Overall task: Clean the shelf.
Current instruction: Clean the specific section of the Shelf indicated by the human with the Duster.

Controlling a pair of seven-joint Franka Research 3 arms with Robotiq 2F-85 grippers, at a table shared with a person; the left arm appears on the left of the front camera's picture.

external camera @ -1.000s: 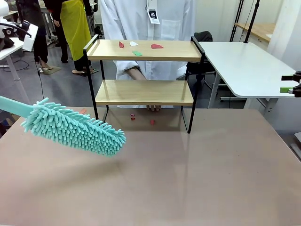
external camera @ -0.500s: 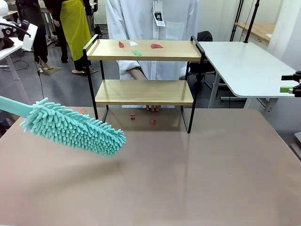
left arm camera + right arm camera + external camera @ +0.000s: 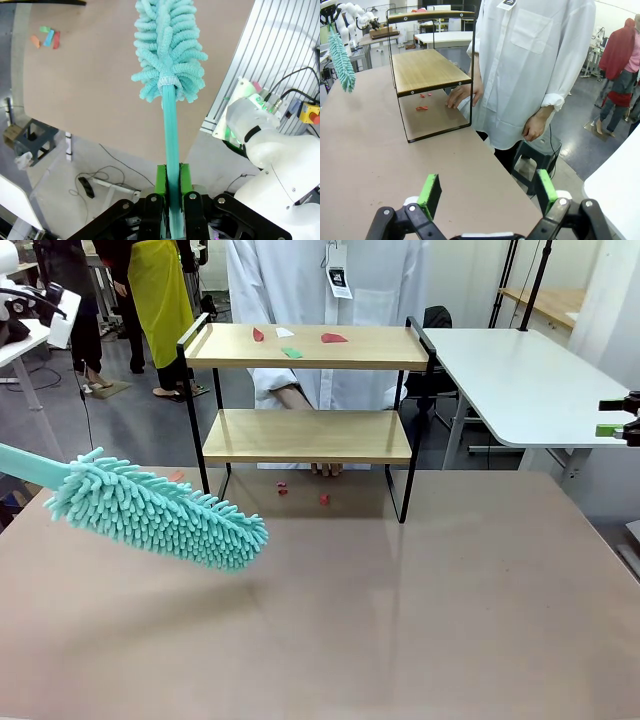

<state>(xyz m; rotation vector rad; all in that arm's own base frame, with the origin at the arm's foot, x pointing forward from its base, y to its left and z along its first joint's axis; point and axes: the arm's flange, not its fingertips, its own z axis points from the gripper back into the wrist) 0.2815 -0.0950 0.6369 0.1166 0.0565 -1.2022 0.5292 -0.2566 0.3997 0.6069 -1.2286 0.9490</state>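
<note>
The shelf (image 3: pixel 310 348) stands at the far side of the beige tabletop, seen also from the right wrist (image 3: pixel 422 70). Small red, white and green scraps (image 3: pixel 291 353) lie on its top board; its lower board is bare. A teal fluffy duster (image 3: pixel 160 515) hovers over the table's left part, well in front of the shelf. My left gripper (image 3: pixel 170 176) is shut on the duster's handle (image 3: pixel 169 125). My right gripper (image 3: pixel 485 187) stands open and holds nothing, off the table's right side (image 3: pixel 612 417).
A person in a white coat stands behind the shelf with one hand (image 3: pixel 325 470) on the table beneath it. Red scraps (image 3: pixel 324 499) lie on the tabletop under the shelf. A white table (image 3: pixel 520 380) stands at the right.
The person behind the shelf has shifted slightly to the right. The duster and both grippers have not moved.
</note>
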